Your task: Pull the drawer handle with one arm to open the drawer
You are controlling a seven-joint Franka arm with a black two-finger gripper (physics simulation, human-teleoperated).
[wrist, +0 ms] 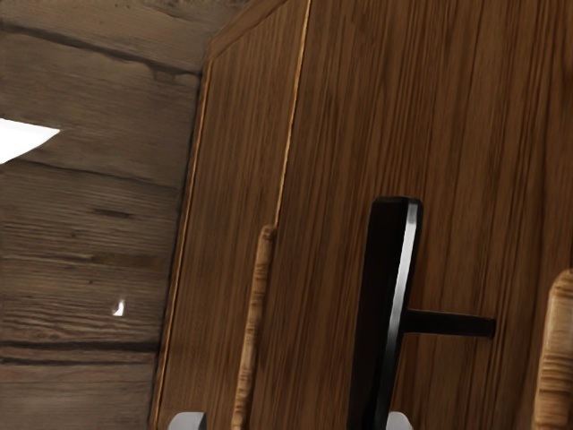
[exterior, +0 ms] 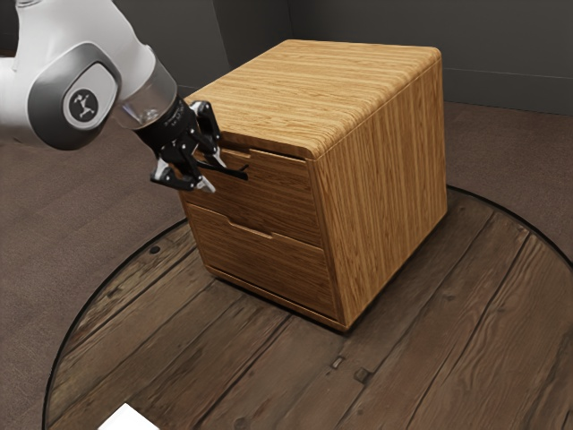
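A wooden cabinet (exterior: pixel 358 134) with two drawers stands on a round dark wooden platform. The top drawer (exterior: pixel 273 193) carries a thin black handle (exterior: pixel 228 170), seen close up in the wrist view as a black bar (wrist: pixel 387 305) on a short stem. My black gripper (exterior: pixel 204 163) is at that handle, open, with one finger above the bar and one below. In the wrist view the bar lies against one fingertip (wrist: pixel 398 421), while the other fingertip (wrist: pixel 188 421) stands well apart from it. The drawer front looks nearly flush with the lower drawer (exterior: pixel 260 255).
The round plank platform (exterior: pixel 448 340) lies under the cabinet, with grey carpet (exterior: pixel 54 233) around it. A small white object (exterior: pixel 125 419) lies at the platform's front edge, also in the wrist view (wrist: pixel 22 139). Dark walls stand behind the cabinet.
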